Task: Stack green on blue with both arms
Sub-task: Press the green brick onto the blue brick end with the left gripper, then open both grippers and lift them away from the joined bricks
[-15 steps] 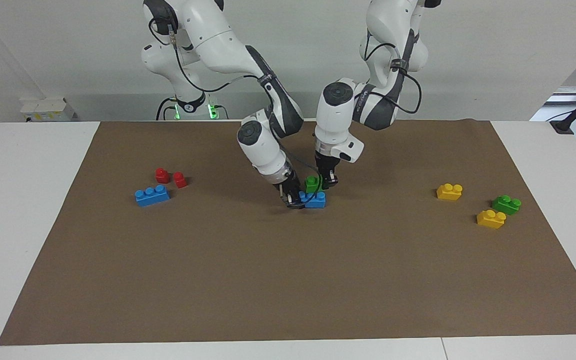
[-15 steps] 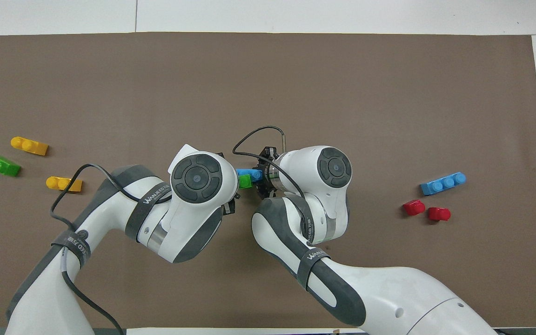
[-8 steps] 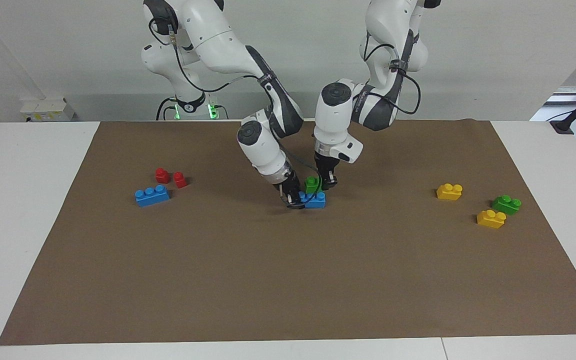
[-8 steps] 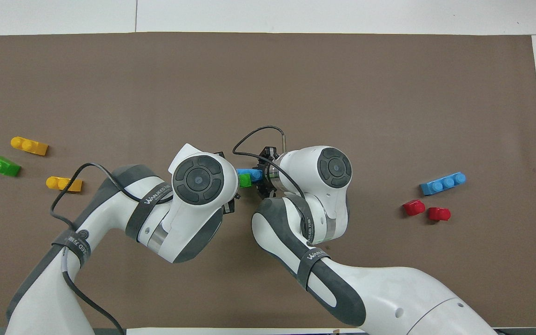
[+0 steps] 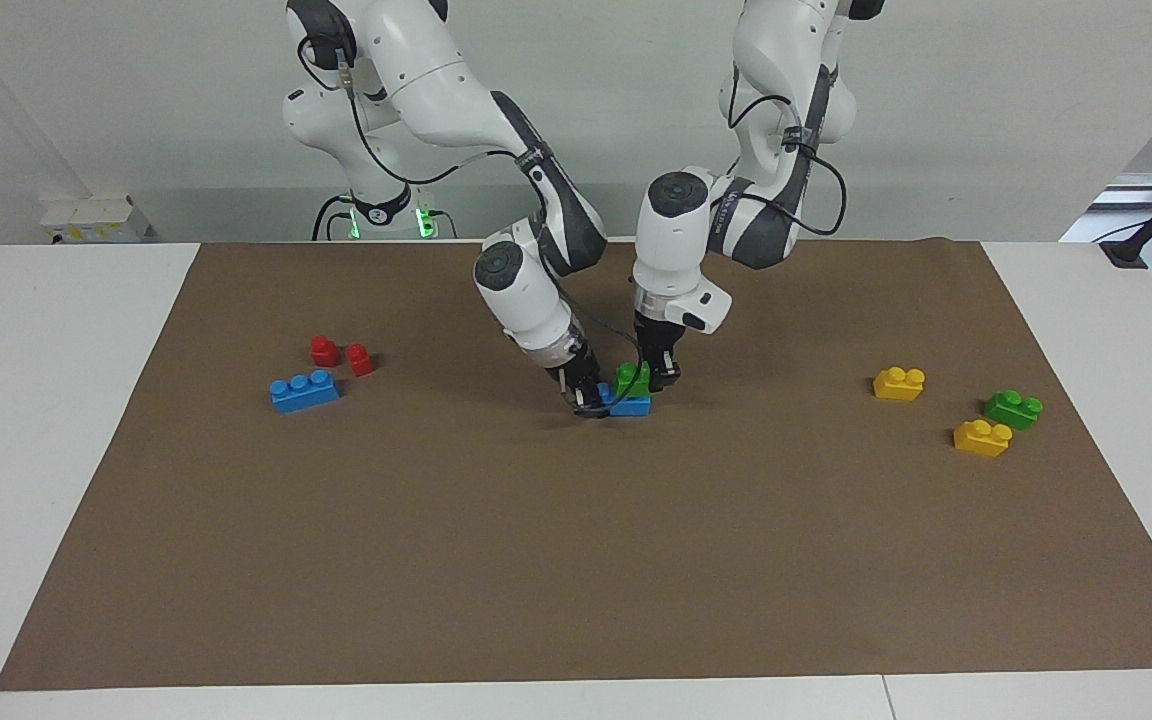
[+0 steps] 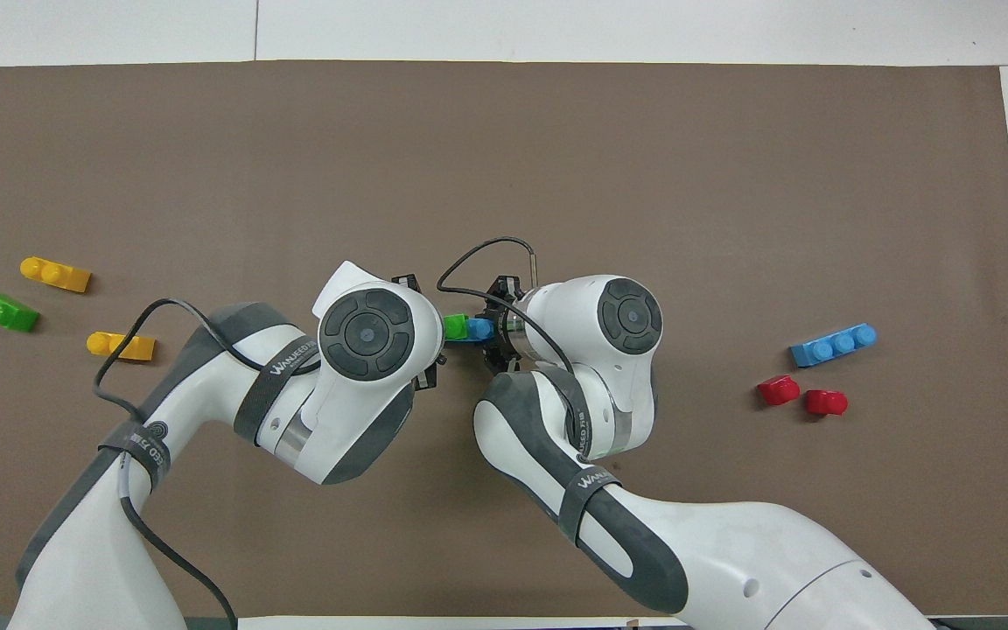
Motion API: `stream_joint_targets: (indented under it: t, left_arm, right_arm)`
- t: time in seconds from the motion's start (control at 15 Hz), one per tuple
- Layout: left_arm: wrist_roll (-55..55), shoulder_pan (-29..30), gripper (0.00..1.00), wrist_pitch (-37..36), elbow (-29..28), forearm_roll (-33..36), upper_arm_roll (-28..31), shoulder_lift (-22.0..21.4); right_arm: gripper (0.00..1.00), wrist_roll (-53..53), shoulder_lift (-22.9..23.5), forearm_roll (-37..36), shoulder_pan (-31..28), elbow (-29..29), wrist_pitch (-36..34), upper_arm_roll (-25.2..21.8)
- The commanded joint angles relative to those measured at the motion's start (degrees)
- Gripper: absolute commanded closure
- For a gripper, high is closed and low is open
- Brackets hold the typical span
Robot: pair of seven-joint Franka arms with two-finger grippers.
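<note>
Green brick [image 5: 631, 378] sat on the blue brick [image 5: 630, 405] at the centre of the frame in the facing view, near the middle of the brown mat [image 5: 576, 560]. You had the left gripper [image 5: 660, 377] clamped on the green brick from above, while the right gripper [image 5: 588, 400] was closed on the end of the blue brick toward the right arm's end of the table, bracing it on the mat. As far as I could judge, the placing was nearly done: green looked seated on blue, though whether the studs had fully locked could not be told. What you had left was a firm press if needed, then letting go with both grippers and lifting clear.

Only the facing view showed you the height: green resting on top of blue, with both sets of fingers down at brick level. In the overhead view the two wrists covered most of that, and only a sliver of green [image 6: 454, 326] and blue [image 6: 479, 328] showed side by side between them at frame centre, so contact could not be read there. That view gave you the layout instead: the spare blue brick [image 6: 833, 344] and two red bricks [image 6: 801, 395] at middle right, the spare green brick [image 6: 2, 310] and two yellow bricks [image 6: 54, 273] at middle left, all well apart from the stack.
</note>
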Motion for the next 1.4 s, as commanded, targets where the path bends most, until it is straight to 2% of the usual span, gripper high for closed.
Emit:
stream_joint_targets:
  t: [0.0,0.13,0.27,0.33,0.4,0.47,0.53,0.73,1.0,1.2,1.33]
  left_arm:
    - [-0.9,0.3,1.00,2.4,-0.8,2.0,0.2,2.1]
    - [-0.8,0.1,1.00,2.4,-0.9,2.8,0.2,2.1]
    - [-0.8,-0.5,1.00,2.3,-0.9,3.8,0.2,2.1]
    - [-0.9,-0.6,1.00,2.3,-0.7,3.8,0.2,2.1]
    - [-0.8,-0.4,1.00,2.4,-0.6,3.9,0.2,2.1]
    - [-0.3,-0.3,0.12,2.2,-0.6,4.0,0.2,2.1]
    - [0.9,0.0,0.00,2.0,-0.4,4.9,0.1,2.0]
    - [2.2,0.9,0.00,1.4,-0.2,4.9,0.2,1.1]
    - [5.8,3.0,0.00,-1.2,-0.1,4.9,0.1,-1.7]
    - [10.7,5.2,0.00,-3.8,0.6,4.9,0.2,-3.6]
    - [16.1,6.2,0.00,-5.4,1.1,4.9,0.3,-4.9]
  right_arm:
    - [1.00,-3.0,-1.1,3.0,0.0,-2.9,0.9,-0.2]
    - [1.00,-2.9,-1.1,3.2,-0.1,-2.7,0.6,-0.2]
    - [0.28,-2.9,-1.0,3.2,-0.2,-2.5,0.4,-0.2]
    - [0.08,-3.0,-1.0,3.2,-0.2,-2.5,0.3,-0.2]
    - [0.00,-3.0,-1.1,3.1,-0.4,-2.2,0.1,-0.2]
    - [0.00,-3.0,-1.0,3.2,-0.6,-2.0,-0.1,-0.2]
    - [0.00,-3.0,-1.0,3.2,-0.7,-1.9,-0.1,-0.2]
    - [0.00,-3.3,-1.0,3.1,-2.7,-0.7,-2.4,-0.2]
    - [0.00,-7.3,-1.7,3.1,-8.5,0.5,-8.4,-0.3]
    - [0.00,-16.8,-3.8,2.3,-15.6,0.4,-16.1,-0.6]
    - [0.00,-27.9,-6.8,1.1,-21.6,0.4,-23.2,-0.9]
